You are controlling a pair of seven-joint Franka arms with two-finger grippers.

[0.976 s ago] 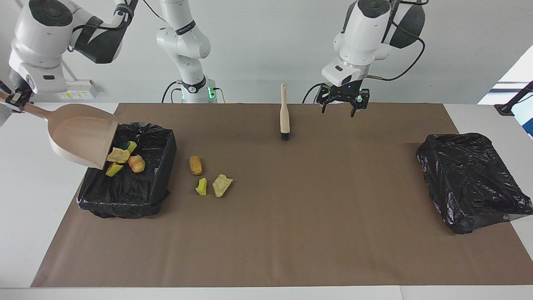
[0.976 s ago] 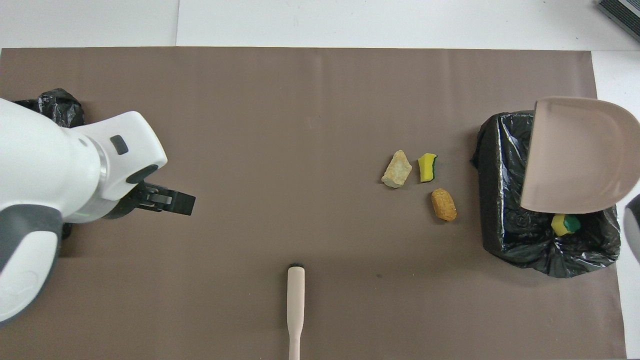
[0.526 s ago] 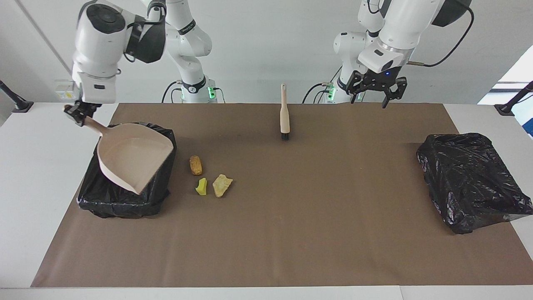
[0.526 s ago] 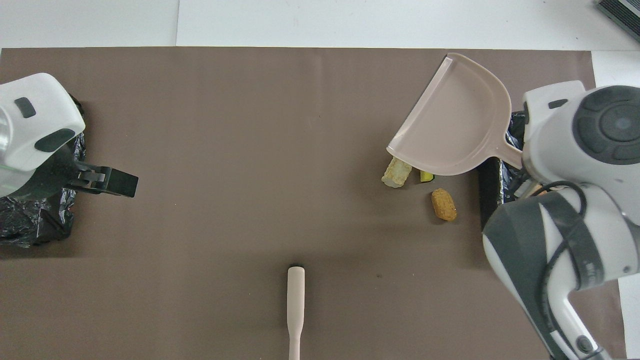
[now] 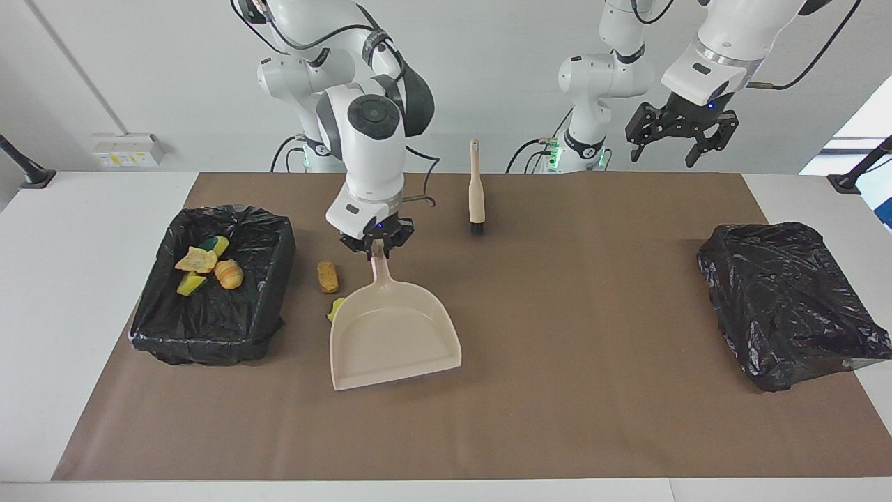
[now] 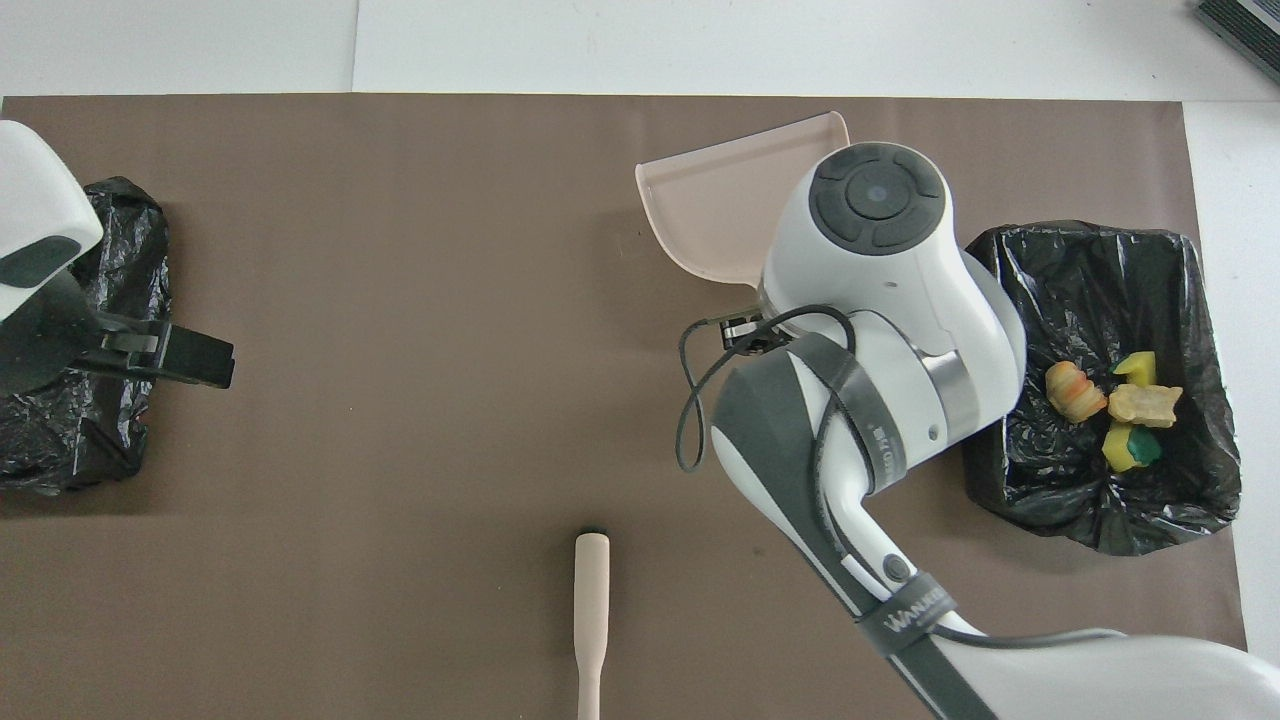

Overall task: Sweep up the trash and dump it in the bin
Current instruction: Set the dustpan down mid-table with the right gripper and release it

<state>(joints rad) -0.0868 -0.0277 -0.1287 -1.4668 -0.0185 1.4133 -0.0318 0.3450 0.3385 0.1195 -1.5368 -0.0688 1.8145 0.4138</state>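
A brown mat (image 5: 557, 390) is spread over a white table (image 5: 63, 293), white wall at the robots' end. The right gripper (image 5: 377, 245) is clamped on the handle of the beige dustpan (image 5: 394, 338) — the pan is seen low over the mat, its open lip pointing away from the robots. Four trash scraps (image 5: 208, 268) lie in the black-lined bin (image 5: 268, 300) at the right arm's end. On the mat between bin and pan a tan lump (image 5: 327, 276) is seen, and a yellow-green sponge bit (image 5: 336, 307) partly hidden by the pan's edge. The left gripper (image 5: 681, 134) is held up in the air with jaws spread, nothing in them, above the mat's edge near its own base. A brush (image 5: 476, 192) lies mid-table, nearer the robots. A second black bag (image 5: 787, 300) sits at the left arm's end.
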